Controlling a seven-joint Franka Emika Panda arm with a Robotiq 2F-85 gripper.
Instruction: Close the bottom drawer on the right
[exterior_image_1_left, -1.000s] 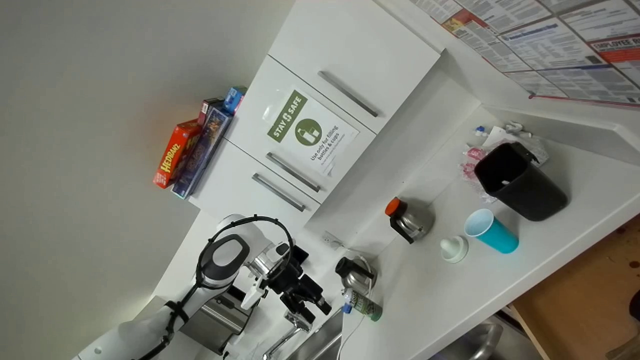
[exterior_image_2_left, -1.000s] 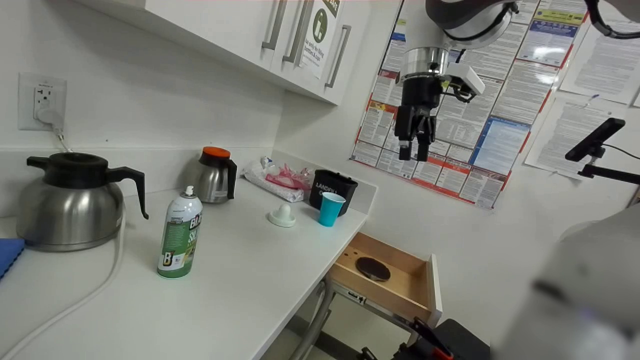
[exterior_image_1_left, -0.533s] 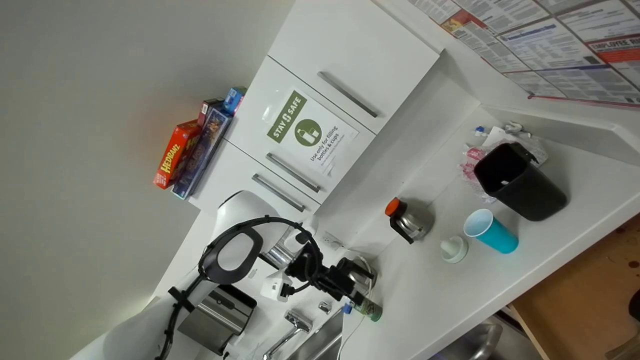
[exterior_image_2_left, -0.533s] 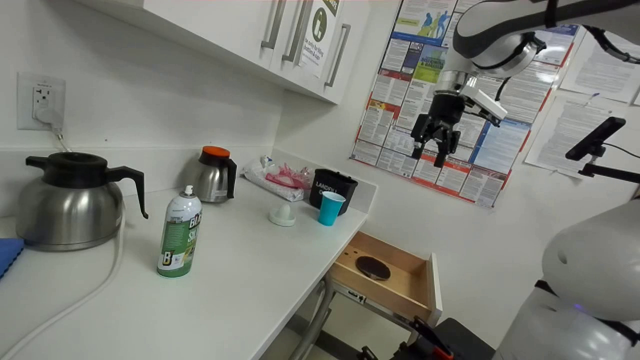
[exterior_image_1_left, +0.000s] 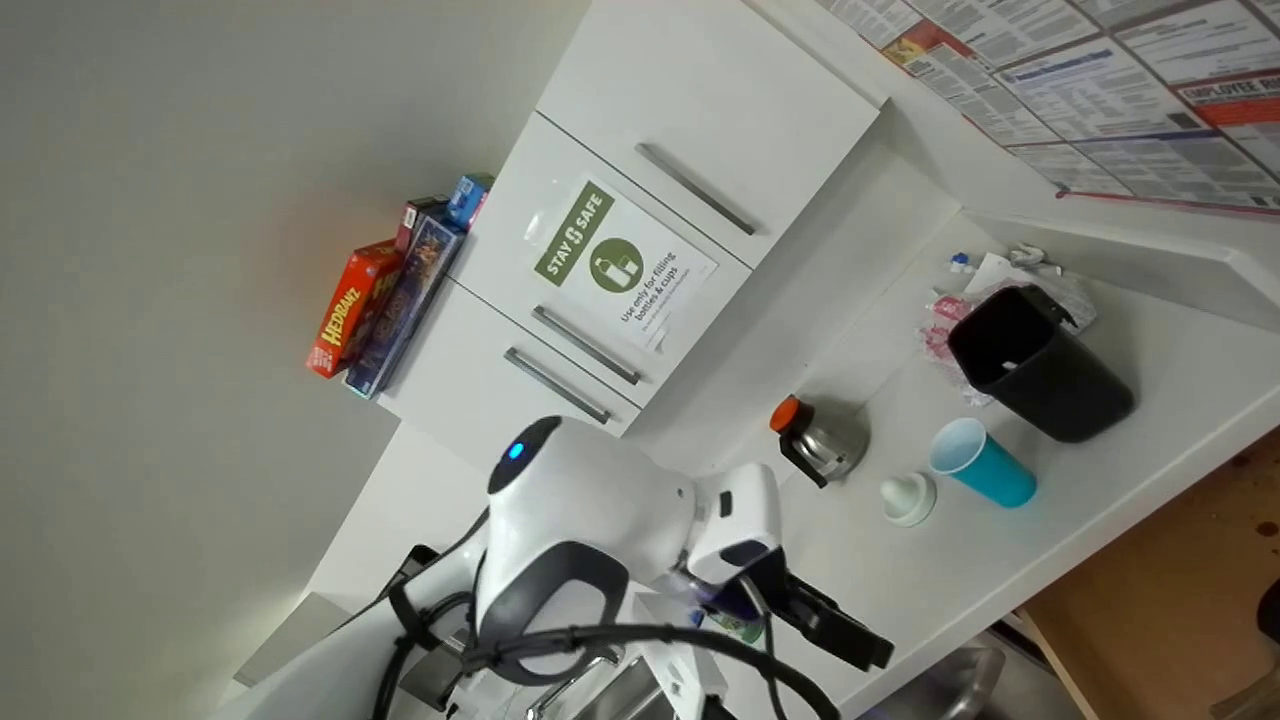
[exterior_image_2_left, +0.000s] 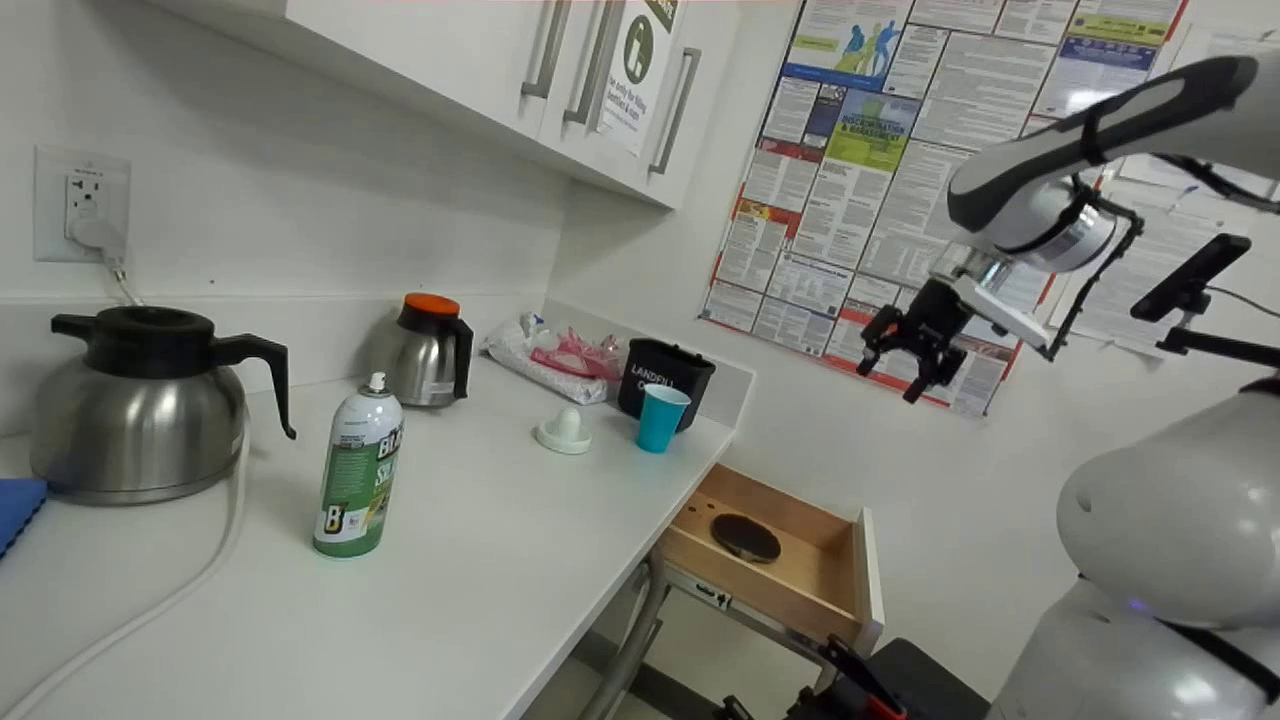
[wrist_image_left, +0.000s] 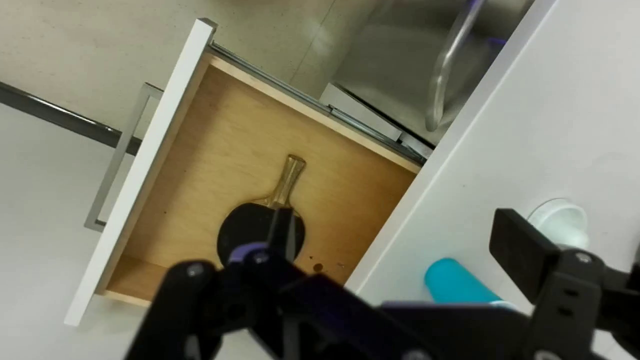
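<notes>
While the drawer (wrist_image_left: 245, 145) juts out below the front edge of the table (exterior_image_2_left: 480, 600), empty jaws hang spread above; lining up seems underway; next, lower and push the white front (wrist_image_left: 137, 172) inward.

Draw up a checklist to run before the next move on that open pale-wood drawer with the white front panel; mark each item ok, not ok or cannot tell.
1. Pale-wood drawer shut: not ok, it is pulled out.
2. Black two-fingered gripper free of any load: ok, jaws apart.
3. Gripper touching the white front panel: not ok, it hangs apart from it.
4. Black round paddle with tan handle lying inside the walls: ok.
5. Rectangular grey metal pull visible in the wrist view: ok.
6. This being the bottom drawer: cannot tell.
</notes>
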